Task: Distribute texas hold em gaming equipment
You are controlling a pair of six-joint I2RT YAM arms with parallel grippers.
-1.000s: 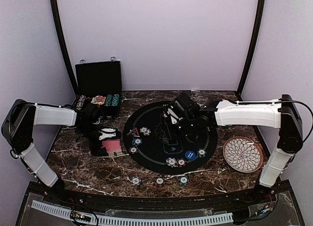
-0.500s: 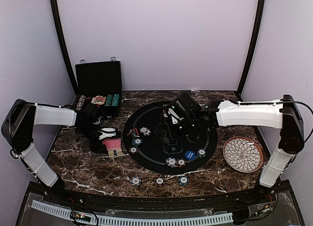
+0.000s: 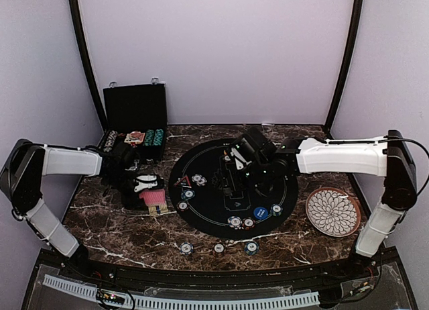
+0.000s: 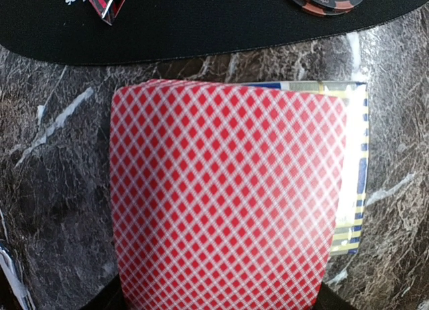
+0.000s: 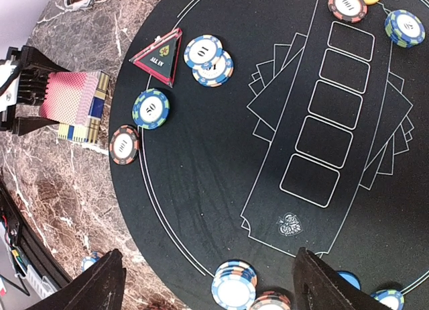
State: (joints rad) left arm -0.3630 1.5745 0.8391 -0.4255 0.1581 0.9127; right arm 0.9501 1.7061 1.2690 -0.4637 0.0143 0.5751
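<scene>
Marble table carries everything. A round black mat lies directly under the right claw, and its edge passes just ahead of the left claw. A black case, lid up, stands behind the left claw, toward the back wall. A petal-patterned plate sits off the mat, on the outer side of the right claw.

Left claw: low over the marble, pinching a deck of red-backed playing cards by its sides. A yellow-and-blue striped box shows past one edge of the deck, underneath it.

Right claw: fingers spread wide, nothing between them, hanging above the mat's printed card outlines.

Between the two claws, on the mat's rim, lies the red-edged triangle marker. Two blue-striped chips overlap just beside it. A teal chip and a red chip sit at the mat's edge nearest the left claw. A short chip stack lies on the mat below the gap in the right claw. Three loose chips rest on the marble, nearer the arm bases than either claw.
</scene>
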